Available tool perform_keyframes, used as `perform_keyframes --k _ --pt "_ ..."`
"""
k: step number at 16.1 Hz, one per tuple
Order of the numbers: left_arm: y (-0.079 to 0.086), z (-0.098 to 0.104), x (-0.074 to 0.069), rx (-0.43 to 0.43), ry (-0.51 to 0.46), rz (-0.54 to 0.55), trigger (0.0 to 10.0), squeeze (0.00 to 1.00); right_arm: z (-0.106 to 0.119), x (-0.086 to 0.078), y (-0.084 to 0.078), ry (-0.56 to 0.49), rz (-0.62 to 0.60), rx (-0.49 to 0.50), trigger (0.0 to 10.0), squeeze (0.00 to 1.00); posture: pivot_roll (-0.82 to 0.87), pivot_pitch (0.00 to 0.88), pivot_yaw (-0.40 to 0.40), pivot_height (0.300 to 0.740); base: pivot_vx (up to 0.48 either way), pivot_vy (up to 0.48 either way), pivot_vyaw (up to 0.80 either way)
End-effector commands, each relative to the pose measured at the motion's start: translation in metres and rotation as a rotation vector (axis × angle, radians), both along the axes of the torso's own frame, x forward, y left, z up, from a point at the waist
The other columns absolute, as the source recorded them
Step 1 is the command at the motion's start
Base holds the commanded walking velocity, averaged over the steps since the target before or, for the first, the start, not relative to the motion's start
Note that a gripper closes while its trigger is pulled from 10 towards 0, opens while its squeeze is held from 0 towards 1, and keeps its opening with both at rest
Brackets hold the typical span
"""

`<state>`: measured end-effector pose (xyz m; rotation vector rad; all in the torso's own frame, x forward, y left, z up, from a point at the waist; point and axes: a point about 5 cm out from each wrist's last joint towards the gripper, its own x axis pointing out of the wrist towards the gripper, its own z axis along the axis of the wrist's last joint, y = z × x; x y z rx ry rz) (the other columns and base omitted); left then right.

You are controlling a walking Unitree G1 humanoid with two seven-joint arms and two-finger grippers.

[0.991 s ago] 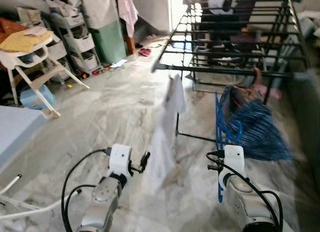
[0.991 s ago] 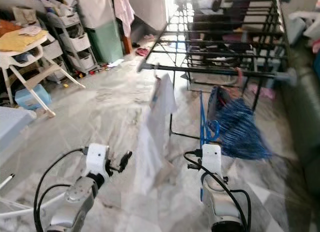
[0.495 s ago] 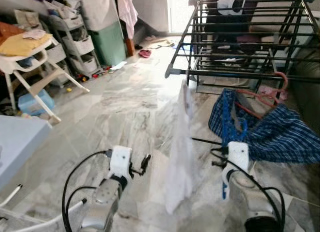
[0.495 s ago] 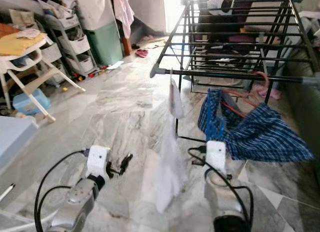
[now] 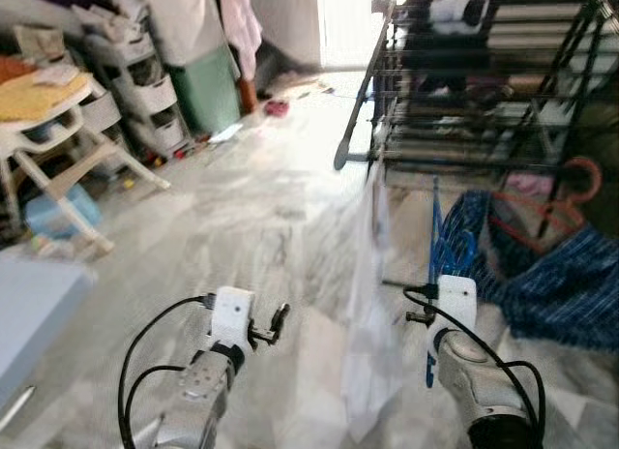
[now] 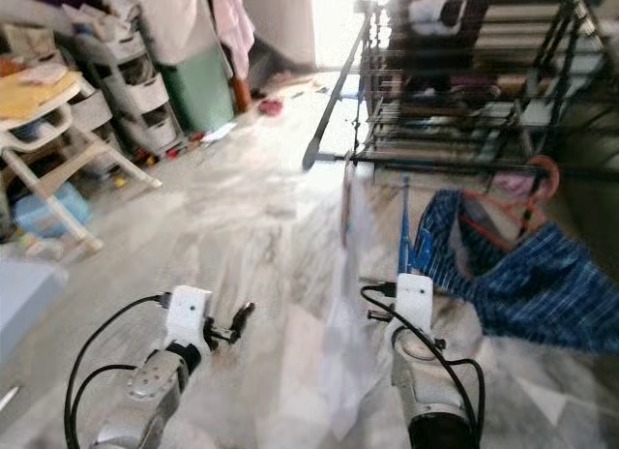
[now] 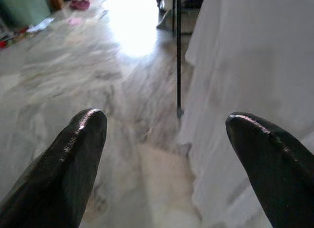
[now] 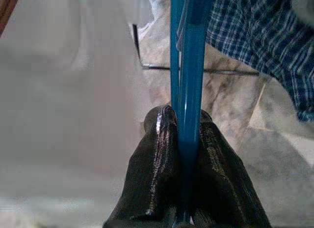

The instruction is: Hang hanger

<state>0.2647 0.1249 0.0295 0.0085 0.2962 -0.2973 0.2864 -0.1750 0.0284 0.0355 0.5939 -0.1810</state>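
Now right gripper [image 8: 184,134] clamps blue hanger [image 5: 432,238]; left gripper [image 7: 167,139] wide; white cloth [image 5: 372,304] btwn, rack [image 5: 464,81] ahead.

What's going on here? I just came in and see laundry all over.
A humanoid robot stands before a black drying rack. Its right pincer is shut on a blue hanger, held upright and not yet on the rack. Its left pincer is open and holds nothing. A white cloth hangs from the rack's near bar, and a blue checked garment on a red hanger hangs beside it.
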Motion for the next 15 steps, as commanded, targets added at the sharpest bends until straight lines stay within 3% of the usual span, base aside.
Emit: perform_keyframes --k 1,5,10,13,15 --pt "0.013 -0.002 -0.001 0.03 0.006 0.02 10.0 0.0 0.004 0.004 0.012 -0.017 0.021 0.027 10.0 0.0 -0.14 0.0 0.095 0.74 0.371 0.0 0.0" --pt "0.013 -0.002 -0.002 0.032 0.006 0.018 10.0 0.0 0.004 0.005 0.012 -0.021 0.024 0.027 10.0 0.0 -0.14 0.0 0.096 0.74 0.348 0.0 0.0" --pt "0.011 -0.002 -0.002 0.032 0.012 0.017 10.0 0.0 0.015 0.017 -0.001 -0.049 -0.003 0.009 10.0 0.0 -0.14 0.0 0.093 0.74 0.298 0.0 0.0" --pt "0.01 -0.001 -0.004 0.005 0.005 0.006 10.0 0.0 0.016 0.018 0.001 -0.059 0.005 -0.011 10.0 0.0 -0.14 0.0 0.091 0.74 0.0 0.0 0.0" --pt "0.006 0.0 -0.01 -0.018 0.0 -0.067 10.0 0.0 0.014 0.017 0.002 -0.052 0.007 -0.005 10.0 0.0 -0.13 0.0 0.091 0.74 0.0 0.0 0.0"
